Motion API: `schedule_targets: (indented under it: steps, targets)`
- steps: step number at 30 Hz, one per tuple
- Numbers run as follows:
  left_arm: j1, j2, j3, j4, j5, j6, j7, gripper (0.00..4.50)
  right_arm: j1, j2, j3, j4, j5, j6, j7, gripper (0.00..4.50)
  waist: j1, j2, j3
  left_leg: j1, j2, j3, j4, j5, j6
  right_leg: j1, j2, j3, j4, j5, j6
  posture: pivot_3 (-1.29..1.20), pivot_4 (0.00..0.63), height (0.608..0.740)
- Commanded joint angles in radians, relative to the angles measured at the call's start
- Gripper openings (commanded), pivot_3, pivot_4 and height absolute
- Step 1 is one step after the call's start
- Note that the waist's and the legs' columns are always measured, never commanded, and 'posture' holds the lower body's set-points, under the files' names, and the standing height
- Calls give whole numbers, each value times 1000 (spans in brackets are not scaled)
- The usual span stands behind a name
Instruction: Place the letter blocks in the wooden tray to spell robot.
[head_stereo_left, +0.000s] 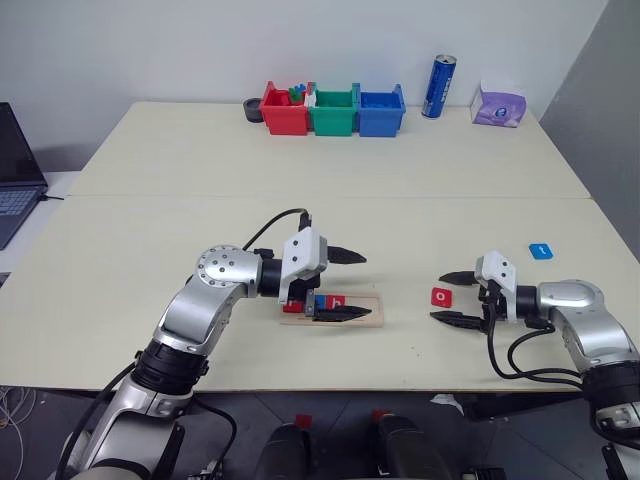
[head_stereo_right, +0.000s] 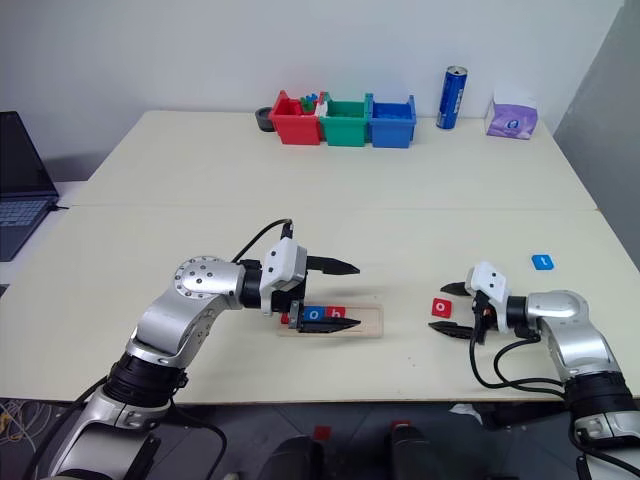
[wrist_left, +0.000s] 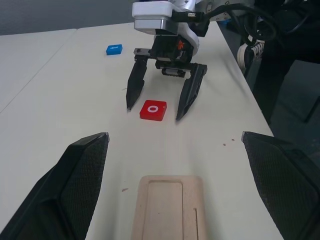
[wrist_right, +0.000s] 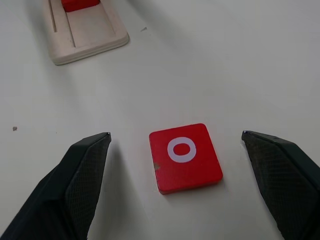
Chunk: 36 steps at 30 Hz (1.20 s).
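The wooden tray (head_stereo_left: 374, 306) lies near the table's front edge. A red letter block (head_stereo_left: 292, 306), a blue one (head_stereo_left: 320, 302) and another red one (head_stereo_left: 338, 301) sit in its left part, partly hidden by a finger. My left gripper (head_stereo_left: 367, 286) hovers open over the tray, pointing right. A red block with a white "o" (wrist_right: 185, 157) lies flat on the table to the right of the tray. My right gripper (wrist_right: 175, 134) is open, low over the table, one finger on each side of this block, not touching it. A blue block (head_stereo_left: 541, 250) lies further right.
Red (head_stereo_left: 285, 112), green (head_stereo_left: 333, 114) and blue (head_stereo_left: 381, 114) bins stand at the table's back, beside a blue can (head_stereo_left: 440, 86) and a purple tissue pack (head_stereo_left: 498, 105). A laptop (head_stereo_left: 15, 170) sits at the far left. The right table edge is close to my right arm.
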Motion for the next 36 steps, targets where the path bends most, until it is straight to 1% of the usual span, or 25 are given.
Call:
schedule_targets:
  steps: [1, 2, 4, 9, 10, 14, 18, 20, 22, 24, 27, 29, 33, 36]
  targets:
    - [3, 8, 9, -51, -39, 7, -20, 4500, 5, -9, -16, 2, 5, -10, 3, 4112, 0, 0, 0, 0, 0, 0, 0, 0, 0, 0, 0, 0, 0, 0, 0, 0, 150, 740]
    - [4, 9, 9, -54, -44, 9, -26, 4500, 6, -9, -16, 4, 4, -12, 3, 3962, 0, 0, 0, 0, 0, 0, 0, 0, 0, 0, 0, 0, 0, 0, 0, 0, 150, 740]
    - [8, 13, 9, -62, -60, 14, -41, 4500, 8, -9, -16, 2, 4, -14, 4, 3323, 0, 0, 0, 0, 0, 0, 0, 0, 0, 0, 0, 0, 0, 0, 0, 0, 150, 740]
    - [12, 22, 13, -78, -83, 33, -57, 4500, 8, -12, -17, -7, 9, -6, 8, 1549, 0, 0, 0, 0, 0, 0, 0, 0, 0, 0, 0, 0, 0, 0, 0, 0, 150, 740]
    - [11, 22, 13, -78, -85, 34, -57, 4500, 7, -14, -18, -4, 9, -7, 8, 1451, 0, 0, 0, 0, 0, 0, 0, 0, 0, 0, 0, 0, 0, 0, 0, 0, 150, 740]
    - [10, 23, 15, -77, -92, 38, -54, 4500, 8, -19, -17, -25, 13, 14, 11, 1455, 0, 0, 0, 0, 0, 0, 0, 0, 0, 0, 0, 0, 0, 0, 0, 0, 150, 740]
    - [7, 42, 51, -50, -96, 35, -44, 4500, -3, 2, -15, -146, 55, 98, -5, 1455, -2, 0, 0, 0, 0, 0, 0, 0, 0, 0, 0, 0, 0, 0, 0, 0, 150, 740]
    - [8, 69, 84, -22, -99, 28, -48, 4500, -9, 21, -9, -231, 79, 154, -22, 1455, -5, 0, 0, 0, 1, -1, 0, 0, 0, 0, 1, 0, 0, 0, 0, 0, 150, 740]
    - [30, 128, 132, 18, -92, 4, -71, 4500, -26, 65, 19, -335, 109, 234, -57, 1455, -7, 0, 0, 1, 2, -2, -1, 0, 0, 0, 2, 0, 1, 0, 0, 0, 150, 740]
    - [64, 186, 173, 21, -103, -3, -97, 4500, -45, 119, 52, -391, 121, 298, -95, 1455, -14, 0, 0, 1, 2, -2, -1, 0, 0, 0, 3, 0, 1, 0, 0, 0, 150, 740]
    - [135, 268, 227, -3, -124, 0, -137, 4500, -80, 188, 110, -386, 92, 314, -131, 1455, -13, 0, 0, 1, 3, -3, -2, 0, 0, -1, 3, -1, 1, -1, -2, 0, 150, 740]
    - [178, 304, 259, -22, -136, 5, -142, 4500, -99, 215, 143, -367, 68, 304, -144, 1455, -5, 0, 0, 0, 3, -3, -2, 0, 0, -1, 2, -1, 0, -1, -2, 0, 150, 740]
    - [223, 323, 289, -60, -151, 21, -119, 4500, -119, 229, 195, -327, 33, 276, -142, 1455, 10, -1, 1, -3, 2, -2, -1, 0, 0, -2, -2, -3, -1, -1, -2, 0, 150, 740]
    - [250, 322, 295, -91, -157, 29, -101, 4500, -131, 232, 229, -296, 11, 247, -125, 1455, 10, -1, 1, -2, 1, -1, -1, 0, 0, -2, -3, -2, -1, -1, -1, 0, 150, 740]
